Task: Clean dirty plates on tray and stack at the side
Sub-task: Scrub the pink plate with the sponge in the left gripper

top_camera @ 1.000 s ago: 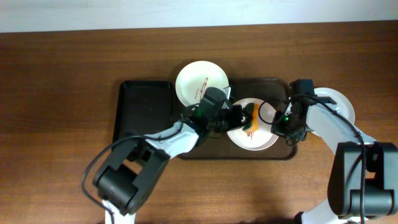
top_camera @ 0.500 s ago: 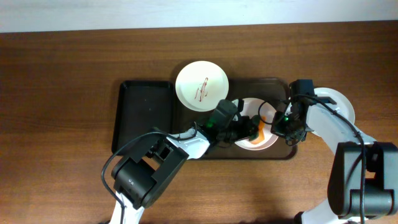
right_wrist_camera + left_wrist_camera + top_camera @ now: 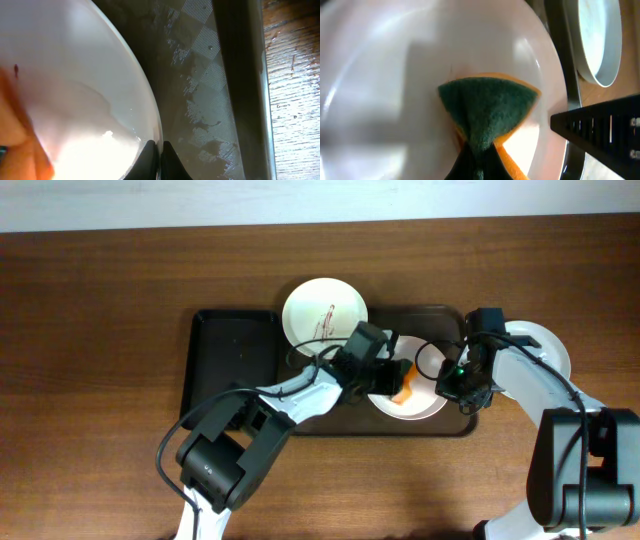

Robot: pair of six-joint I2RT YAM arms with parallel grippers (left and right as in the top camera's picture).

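A white plate [image 3: 424,406] lies on the dark brown tray [image 3: 452,320]. My left gripper [image 3: 388,377] is shut on a green and orange sponge [image 3: 403,393] and presses it on this plate; the left wrist view shows the sponge [image 3: 487,107] on the plate [image 3: 395,75]. My right gripper [image 3: 450,380] is shut on the plate's right rim [image 3: 155,125], seen in the right wrist view [image 3: 159,150]. A second plate [image 3: 325,315] with red-brown smears sits at the tray's back left. A third plate [image 3: 548,345] lies on the tabletop to the right, partly under my right arm.
A narrower black tray [image 3: 230,365] lies just left of the brown tray. The brown tray's wet floor [image 3: 200,100] and rim [image 3: 240,75] lie right of the held plate, with wood tabletop [image 3: 295,100] beyond.
My left gripper has swept the sponge across the plate, first toward the front right, then back a little to the left. My right gripper has stayed on the rim.
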